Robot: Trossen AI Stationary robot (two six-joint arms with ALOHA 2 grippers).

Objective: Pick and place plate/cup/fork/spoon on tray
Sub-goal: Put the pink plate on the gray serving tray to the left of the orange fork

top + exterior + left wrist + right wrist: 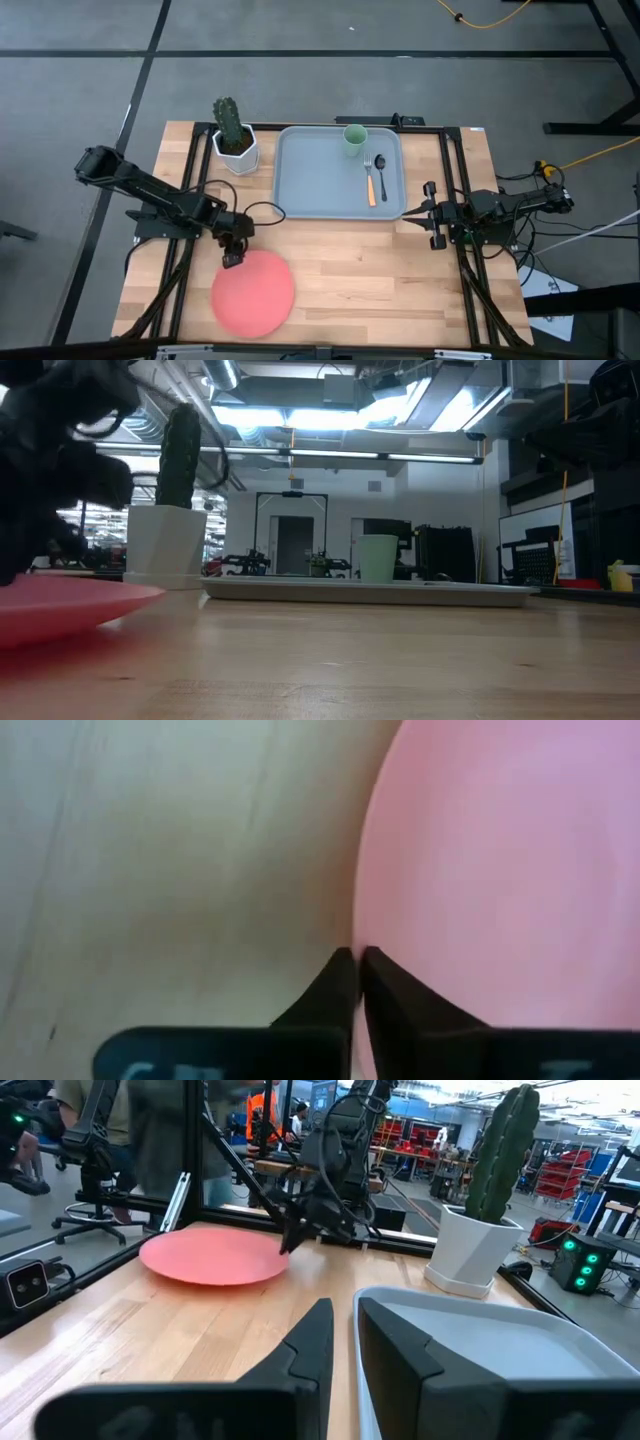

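Left gripper [232, 259] down at the plate's [253, 293] rim, jaws pinched narrow on its edge. Plate on the tabletop [380, 270], near-left of the tray [305, 170]. Cup [354, 137], fork [370, 181] and spoon [381, 173] in the tray. Right gripper [420, 211] beside the tray's right corner, jaws nearly closed, holding nothing.

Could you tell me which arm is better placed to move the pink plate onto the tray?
The left. Its hand is already closed on the rim of the round coral-pink plate, while the right hand waits by the grey-blue rectangular tray.
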